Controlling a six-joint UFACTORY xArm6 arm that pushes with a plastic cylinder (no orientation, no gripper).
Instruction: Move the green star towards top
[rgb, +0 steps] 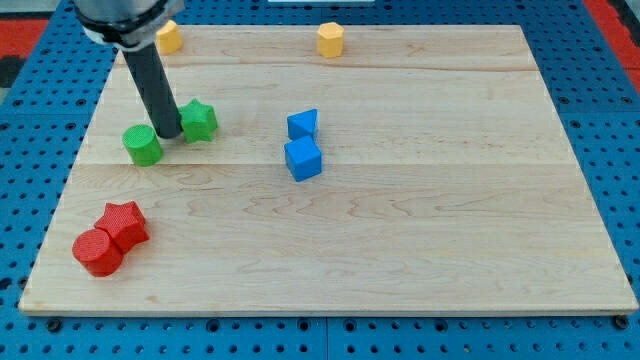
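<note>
- The green star (199, 121) lies in the upper-left part of the tabletop (420, 220), well below the top edge.
- My tip (169, 134) stands between the star and the green cylinder (143, 145). It is just beside the star, on its left and a little lower, and seems to touch or almost touch it; I cannot tell which.
- The tool is only a straight dark rod. It has no jaws, so it cannot open or close, and it holds nothing.
- The key relation: the star is to the right and slightly up from the tip. A push from here would send it more to the right than to the top.
- In my judgement, the tip must first go under the star, on the view's bottom side, and then push straight up.
- The way up looks free. One yellow block (169, 37) is at the top left, another yellow block (331, 40) is further right, and neither is directly above the star.
- The two blue blocks (303, 146) and the red blocks (111, 238) are well apart from this.
</note>
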